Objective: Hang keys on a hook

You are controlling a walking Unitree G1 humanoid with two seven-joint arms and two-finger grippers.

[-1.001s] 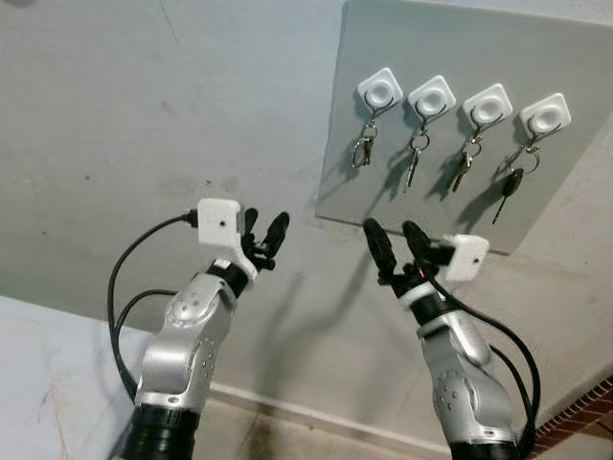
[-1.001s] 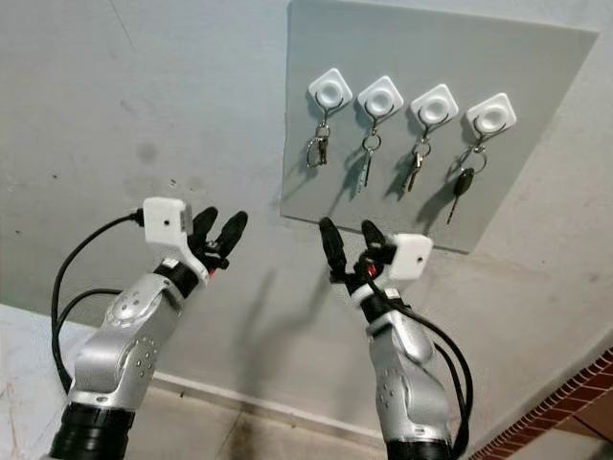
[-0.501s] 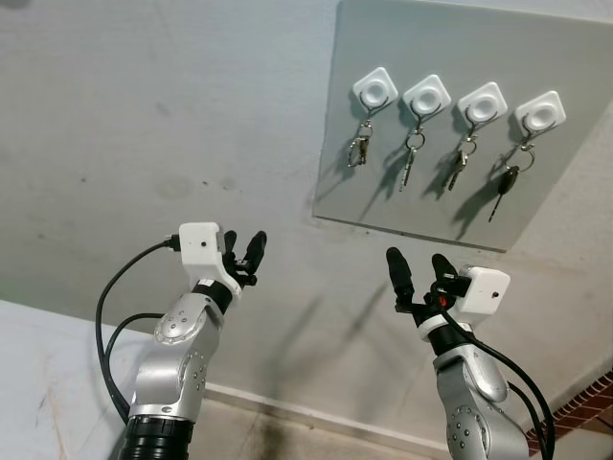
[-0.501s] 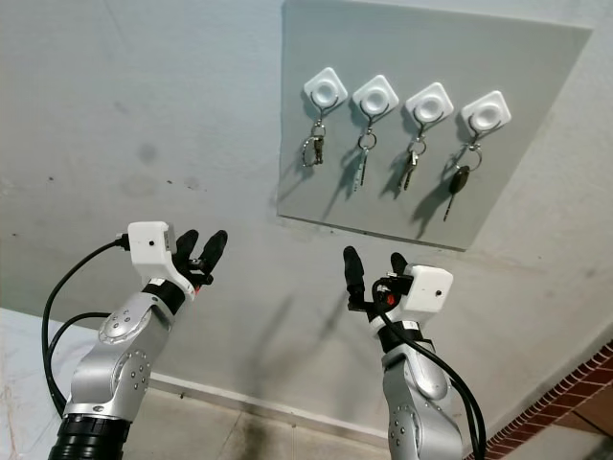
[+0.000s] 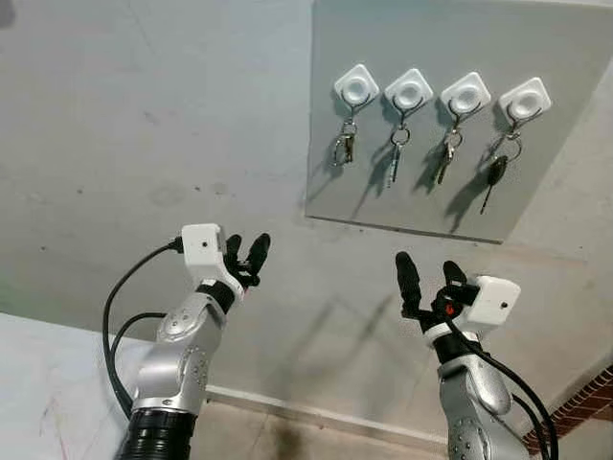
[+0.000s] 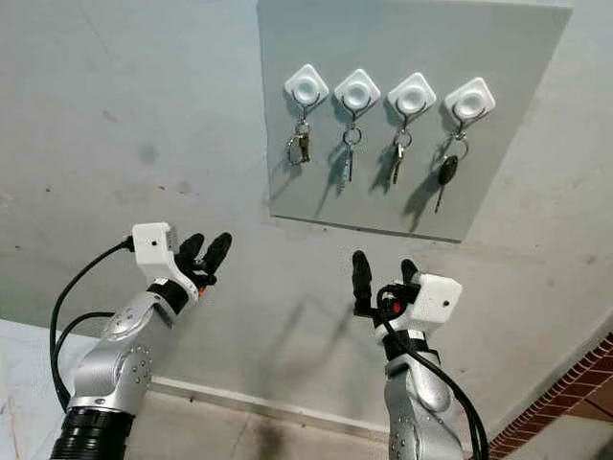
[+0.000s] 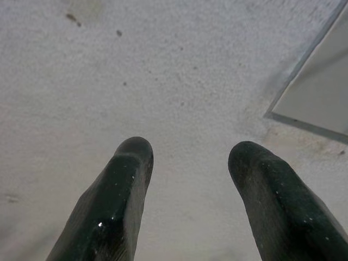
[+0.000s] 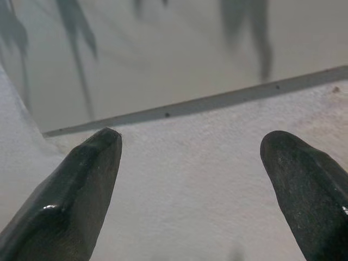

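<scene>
Four hooks (image 5: 356,86) on the panel (image 5: 565,172) are each carrying one set of keys (image 5: 344,146). I'm holding my left gripper (image 5: 246,254) and right gripper (image 5: 425,275) below them, both spread wide, gripping nothing. Small key details are blurring.

Pale grey wall (image 5: 144,115) with darker specks; a smoother grey board (image 5: 536,182) carries four white hooks (image 5: 356,85). Silvery keys (image 5: 342,149), one black-headed key (image 5: 495,171). At five o'clock, red brick (image 5: 589,398). Black fingers (image 7: 117,190).
</scene>
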